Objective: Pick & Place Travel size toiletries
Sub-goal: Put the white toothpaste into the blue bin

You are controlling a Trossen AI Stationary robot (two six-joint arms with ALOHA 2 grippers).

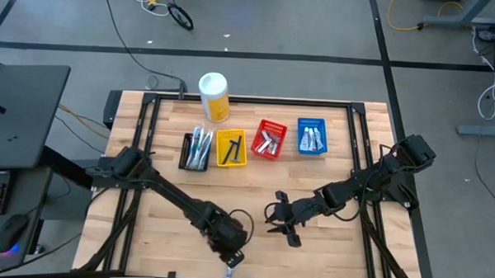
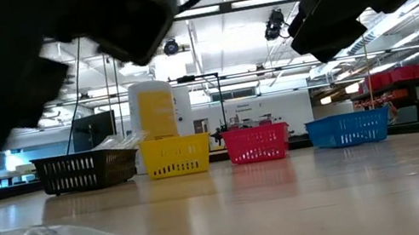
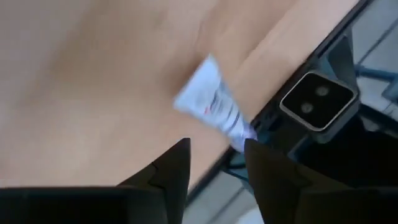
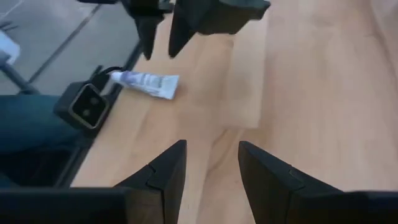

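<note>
Left wrist view: tube [image 3: 214, 107] just beyond left gripper [image 3: 216, 163].

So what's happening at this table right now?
A two-armed robot is sorting travel toiletries into four small baskets along the far side: black, yellow, red and blue, all already holding items. The left gripper hangs open at the near edge, just above a small white tube that lies flat on the wood by the low camera, not held. The right gripper is open and empty over mid-table. A yellow canister stands behind the baskets.
</note>
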